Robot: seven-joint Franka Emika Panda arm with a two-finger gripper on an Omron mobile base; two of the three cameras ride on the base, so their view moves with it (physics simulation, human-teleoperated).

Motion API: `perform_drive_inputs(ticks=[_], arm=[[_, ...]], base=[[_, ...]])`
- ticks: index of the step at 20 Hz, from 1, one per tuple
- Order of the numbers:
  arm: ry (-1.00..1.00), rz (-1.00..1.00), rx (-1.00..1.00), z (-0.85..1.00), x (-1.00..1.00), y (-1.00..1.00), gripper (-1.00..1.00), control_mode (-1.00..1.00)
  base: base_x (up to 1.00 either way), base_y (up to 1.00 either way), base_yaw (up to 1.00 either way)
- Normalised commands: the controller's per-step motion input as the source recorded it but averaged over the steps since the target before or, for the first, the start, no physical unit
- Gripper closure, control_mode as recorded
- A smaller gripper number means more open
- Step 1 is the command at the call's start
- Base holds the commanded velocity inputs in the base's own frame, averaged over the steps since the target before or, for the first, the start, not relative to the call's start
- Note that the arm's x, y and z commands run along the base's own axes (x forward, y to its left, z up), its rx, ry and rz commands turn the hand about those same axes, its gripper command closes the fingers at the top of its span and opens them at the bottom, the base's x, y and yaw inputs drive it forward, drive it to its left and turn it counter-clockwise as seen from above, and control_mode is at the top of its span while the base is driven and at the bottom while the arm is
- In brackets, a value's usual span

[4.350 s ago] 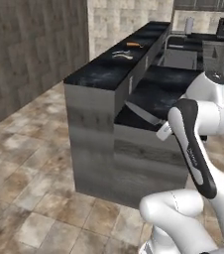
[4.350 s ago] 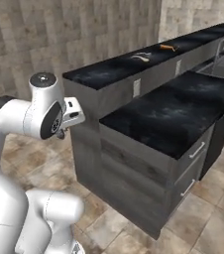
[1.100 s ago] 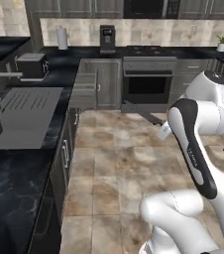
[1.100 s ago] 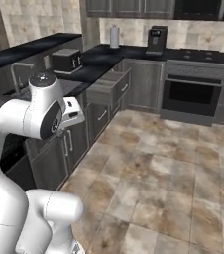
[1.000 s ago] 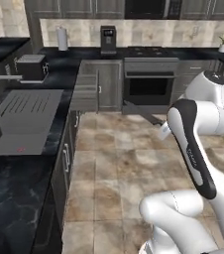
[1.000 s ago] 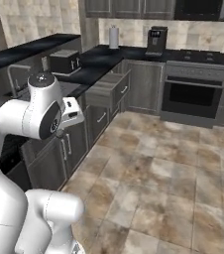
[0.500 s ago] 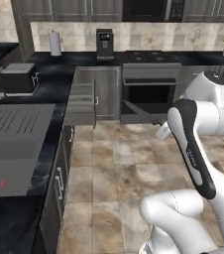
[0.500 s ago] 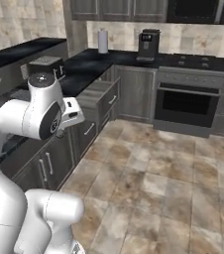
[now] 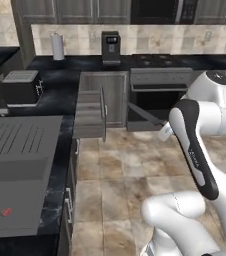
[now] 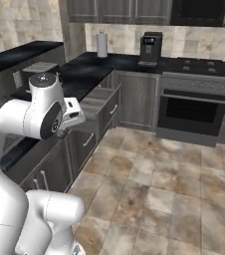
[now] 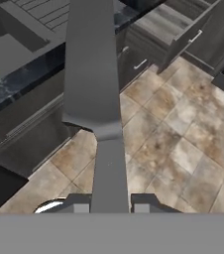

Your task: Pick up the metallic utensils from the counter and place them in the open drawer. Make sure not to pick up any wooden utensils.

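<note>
The gripper (image 11: pixel 109 204) is closed on the handle of a flat grey metal knife (image 11: pixel 95 74), its two fingers pinching the narrow shaft from either side. The handle runs up from the fingers and widens into a long, broad blade that stretches away from the hand. In the left base view the same knife (image 9: pixel 145 114) sticks out from the hand as a thin dark bar.

It looks stiff and light, but smooth, so it could slip or swivel in the pinch. Most of its length hangs beyond the fingers, which I judge makes the blade end prone to swing or knock something when the arm moves. The hold sits low on the handle; a grip nearer the blade would likely steady it better.

Beyond the blade lies the tiled floor, with the black table (image 11: pixel 29 74) and its cabinet fronts beside it. Farther on stands the open drawer (image 11: pixel 176 25), pulled out from the cabinet run with its grey inside showing; the left base view shows the drawer (image 9: pixel 89 112) well apart from the arm.
</note>
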Motion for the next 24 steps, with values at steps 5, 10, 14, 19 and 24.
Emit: perform_drive_inputs(ticks=[5,10,14,19,24], arm=[[0.0,0.0,0.0,0.0,0.0,0.0,1.0,1.0],[0.0,0.0,0.0,0.0,0.0,0.0,1.0,1.0],[0.0,0.0,0.0,0.0,0.0,0.0,1.0,1.0],[0.0,0.0,0.0,0.0,0.0,0.0,1.0,1.0],[0.0,0.0,0.0,0.0,0.0,0.0,1.0,1.0]], base=[[0.61,0.3,-0.01],[0.66,0.21,-0.01],[0.62,0.27,0.0],[0.6,0.45,0.0],[0.58,0.44,0.0]])
